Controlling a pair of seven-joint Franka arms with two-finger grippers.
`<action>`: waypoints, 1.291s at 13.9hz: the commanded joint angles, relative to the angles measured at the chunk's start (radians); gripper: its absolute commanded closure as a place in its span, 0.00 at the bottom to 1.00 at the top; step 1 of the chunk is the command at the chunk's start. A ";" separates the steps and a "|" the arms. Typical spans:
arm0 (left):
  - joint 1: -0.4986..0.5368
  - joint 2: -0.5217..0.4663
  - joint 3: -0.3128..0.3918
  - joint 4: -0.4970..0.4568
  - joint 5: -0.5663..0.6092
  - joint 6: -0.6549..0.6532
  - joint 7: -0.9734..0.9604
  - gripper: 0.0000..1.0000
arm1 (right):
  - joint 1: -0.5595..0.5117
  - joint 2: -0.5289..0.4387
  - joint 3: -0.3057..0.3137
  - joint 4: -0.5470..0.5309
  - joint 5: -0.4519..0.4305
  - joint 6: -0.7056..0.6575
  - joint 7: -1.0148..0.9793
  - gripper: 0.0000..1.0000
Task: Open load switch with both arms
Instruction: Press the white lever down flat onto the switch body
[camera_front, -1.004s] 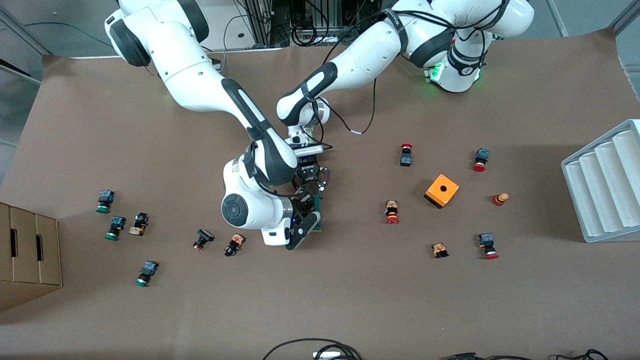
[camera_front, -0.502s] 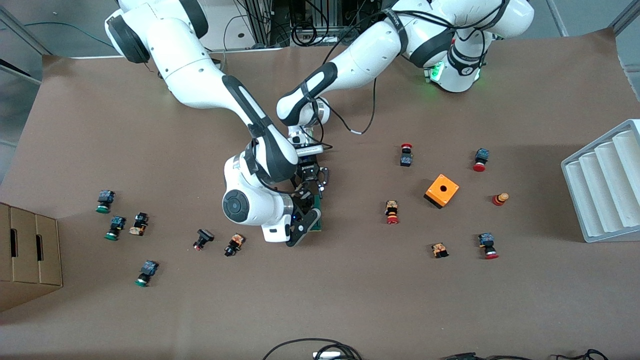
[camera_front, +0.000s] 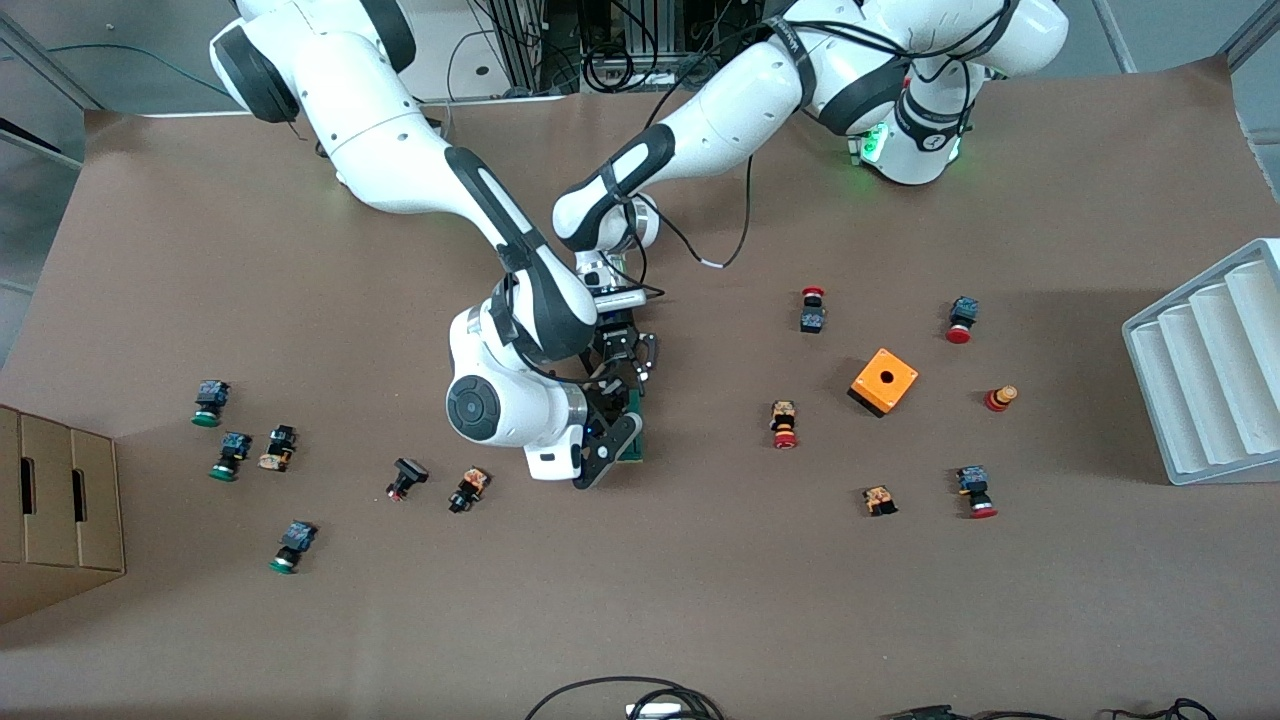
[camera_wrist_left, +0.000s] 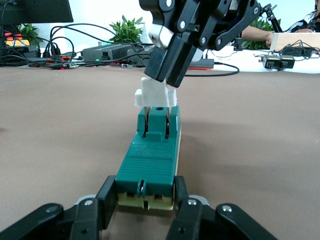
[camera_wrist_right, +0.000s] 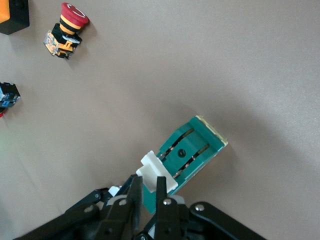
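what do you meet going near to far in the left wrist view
left end effector gripping the near end of the load switch → green body of the switch → white piece at its other end → right end effector at that piece → cables and plants in the background

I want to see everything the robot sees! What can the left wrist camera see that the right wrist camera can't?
Only the left wrist view shows the left gripper clamping the load switch at one end, plus plants and cables farther off. Only the right wrist view shows a red push button lying on the table. Both show the green switch and the right gripper at its white piece.
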 joint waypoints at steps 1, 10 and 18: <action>0.004 -0.011 -0.012 -0.005 -0.015 0.013 0.020 0.48 | 0.019 -0.036 0.007 -0.061 -0.005 0.023 -0.004 0.83; 0.004 -0.011 -0.012 -0.005 -0.014 0.013 0.021 0.49 | 0.027 -0.035 0.007 -0.092 -0.009 0.078 -0.006 0.84; 0.004 -0.009 -0.012 -0.008 -0.014 0.013 0.023 0.49 | 0.040 -0.033 0.007 -0.107 -0.009 0.100 -0.004 0.85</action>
